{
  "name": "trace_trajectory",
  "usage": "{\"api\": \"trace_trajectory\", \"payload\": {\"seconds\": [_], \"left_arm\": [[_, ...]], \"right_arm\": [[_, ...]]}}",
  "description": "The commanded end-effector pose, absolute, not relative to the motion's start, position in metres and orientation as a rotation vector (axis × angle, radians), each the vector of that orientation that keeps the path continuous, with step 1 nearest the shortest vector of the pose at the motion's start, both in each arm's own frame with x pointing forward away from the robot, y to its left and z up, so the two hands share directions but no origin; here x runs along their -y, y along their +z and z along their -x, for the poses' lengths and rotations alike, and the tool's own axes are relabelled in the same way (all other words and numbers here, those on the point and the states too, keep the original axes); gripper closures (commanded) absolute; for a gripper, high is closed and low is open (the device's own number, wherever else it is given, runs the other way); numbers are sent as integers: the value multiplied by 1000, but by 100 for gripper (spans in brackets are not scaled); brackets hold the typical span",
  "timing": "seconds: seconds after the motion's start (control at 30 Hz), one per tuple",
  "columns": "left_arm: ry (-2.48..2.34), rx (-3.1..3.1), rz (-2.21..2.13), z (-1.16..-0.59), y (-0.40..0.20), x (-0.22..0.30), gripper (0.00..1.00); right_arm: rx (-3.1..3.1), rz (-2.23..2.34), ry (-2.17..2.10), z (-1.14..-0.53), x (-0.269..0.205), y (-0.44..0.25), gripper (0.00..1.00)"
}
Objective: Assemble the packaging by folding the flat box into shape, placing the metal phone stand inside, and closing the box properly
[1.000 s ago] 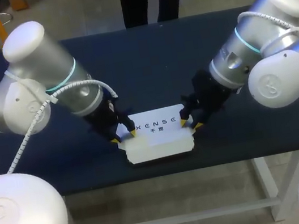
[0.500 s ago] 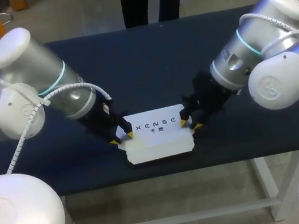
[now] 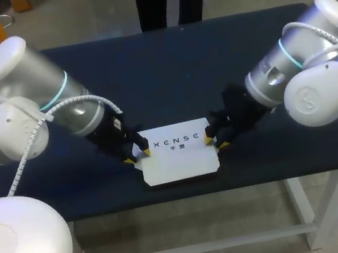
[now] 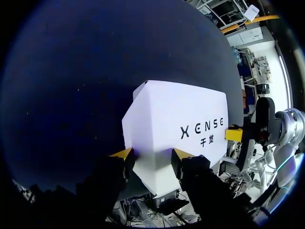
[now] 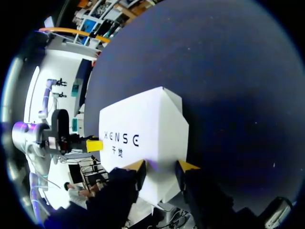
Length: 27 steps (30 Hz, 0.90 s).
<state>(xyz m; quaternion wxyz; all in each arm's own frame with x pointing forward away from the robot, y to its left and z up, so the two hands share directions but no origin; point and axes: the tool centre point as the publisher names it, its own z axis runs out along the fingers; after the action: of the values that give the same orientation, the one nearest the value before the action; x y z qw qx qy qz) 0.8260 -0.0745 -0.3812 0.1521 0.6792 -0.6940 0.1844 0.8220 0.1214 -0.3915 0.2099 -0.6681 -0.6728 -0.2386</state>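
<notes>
1. Tool state: my left gripper (image 4: 152, 153) is partly closed, one yellow tip at the edge of the white box (image 3: 178, 160) and the other over its printed top. It pinches its end of the box from two sides.
2. My right gripper (image 5: 161, 166) is partly closed the same way at the opposite end, with that end's corner pointing in between its fingers.
3. The box lies flat on the dark table (image 3: 210, 61), near its front edge and printed face up. Its long axis runs from one gripper to the other, so each arm has one short end directly ahead and neither is nearer.
4. I judge the box to be in its closing stage. Any next press or tuck depends on both ends being held evenly along that axis.
5. The head view shows both grippers together and the lid lying level. Only the wrist views show where each tip sits against the box edges, and each catches the other arm's yellow tip at the far end.
6. No view shows the phone stand, and I cannot tell whether it is inside.
</notes>
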Motion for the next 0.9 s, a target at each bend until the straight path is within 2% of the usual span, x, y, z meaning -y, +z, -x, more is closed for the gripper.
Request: {"api": "trace_trajectory", "payload": {"seconds": [0.03,0.67,0.9], "left_arm": [[538,1993,-1937,-827,-387,74,45],[636,1967,-1857,-829,-385,76,41],[671,1958,-1825,-831,-384,76,43]], "right_arm": [[1850,1815,-677,-824,-121,-394,55],[1818,1740,-755,-826,-130,-396,53],[1810,1732,-760,-828,-133,-397,54]]}}
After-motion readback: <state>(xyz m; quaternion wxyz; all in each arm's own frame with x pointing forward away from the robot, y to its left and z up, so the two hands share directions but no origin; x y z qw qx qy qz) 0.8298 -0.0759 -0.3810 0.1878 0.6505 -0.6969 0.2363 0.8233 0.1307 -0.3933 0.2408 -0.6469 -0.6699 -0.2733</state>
